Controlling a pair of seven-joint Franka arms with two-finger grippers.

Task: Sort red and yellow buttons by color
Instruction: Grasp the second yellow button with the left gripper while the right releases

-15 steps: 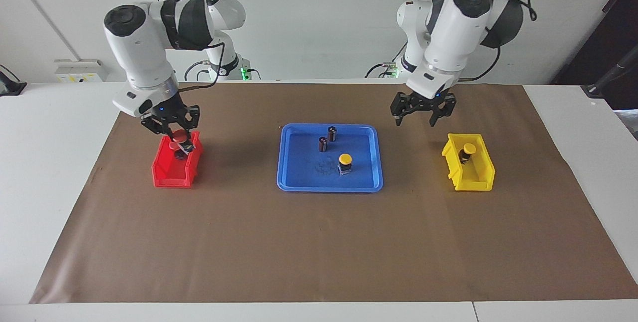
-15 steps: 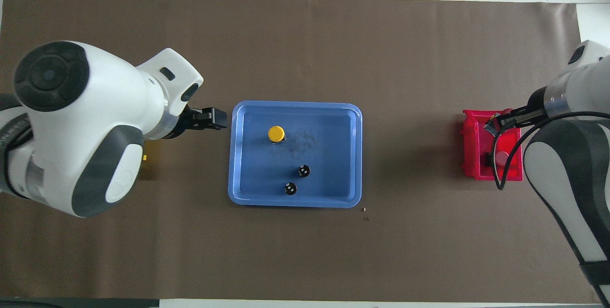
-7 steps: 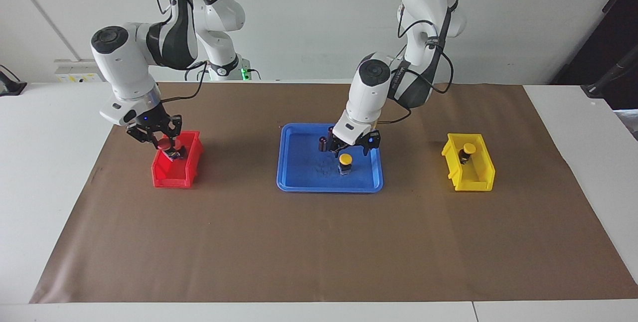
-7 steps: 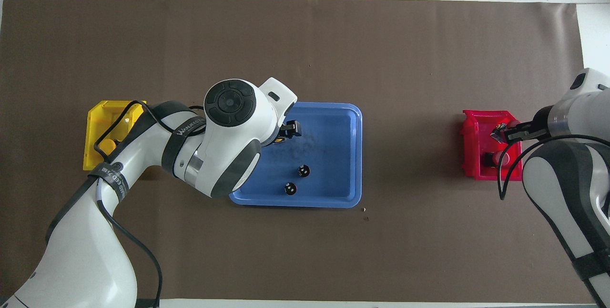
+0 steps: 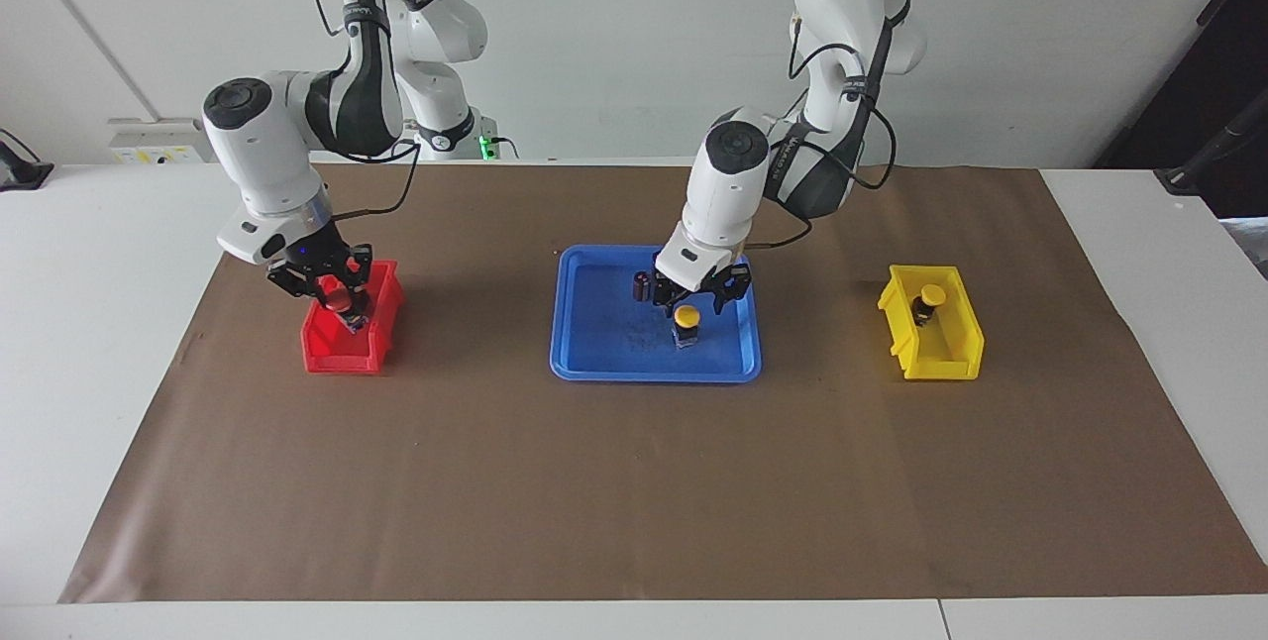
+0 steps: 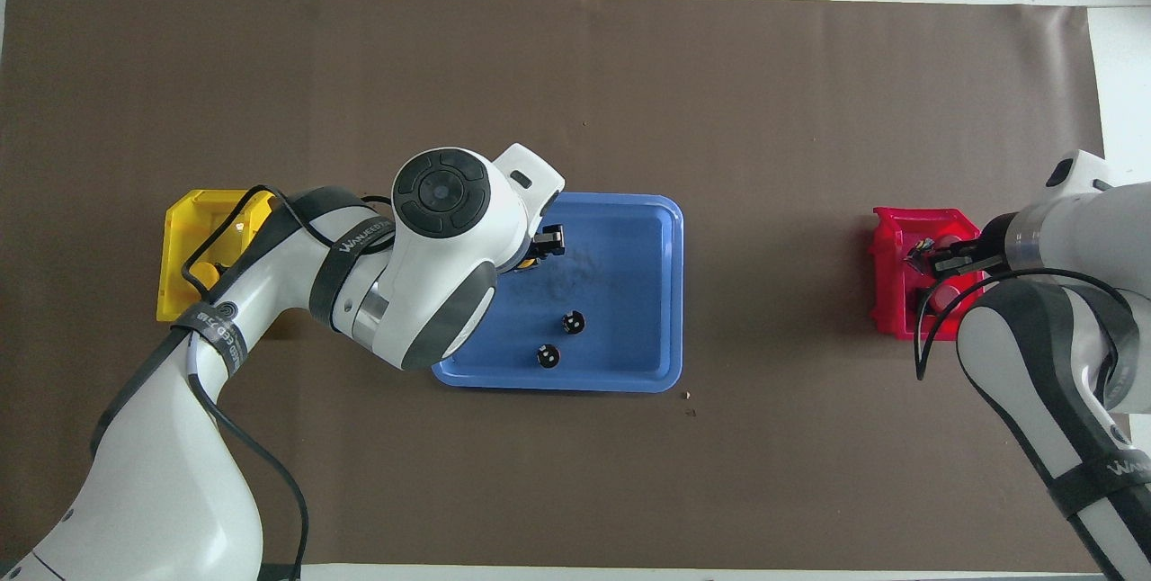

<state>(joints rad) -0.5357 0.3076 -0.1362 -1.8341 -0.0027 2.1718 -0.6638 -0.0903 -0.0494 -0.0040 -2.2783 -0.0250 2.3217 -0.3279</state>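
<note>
My left gripper [image 5: 692,300] is open and low over the blue tray [image 5: 594,363], its fingers on either side of a yellow button [image 5: 686,315]. In the overhead view the left arm covers all but a sliver of that button [image 6: 526,263]. Another yellow button [image 5: 931,296] lies in the yellow bin [image 5: 936,348]. My right gripper [image 5: 335,295] is shut on a red button [image 5: 338,303] and holds it low in the red bin [image 5: 332,353]. A second red button [image 6: 944,298] lies in that bin [image 6: 890,293] in the overhead view.
Two dark maroon cylinders [image 6: 573,322] [image 6: 548,355] stand in the tray [image 6: 647,293], nearer to the robots than the yellow button. One [image 5: 642,285] shows beside my left gripper in the facing view. Brown paper [image 5: 634,481] covers the table.
My left gripper has swung from near the yellow bin to the tray and come down around the yellow button. My right gripper has sunk lower into the red bin with the red button.
</note>
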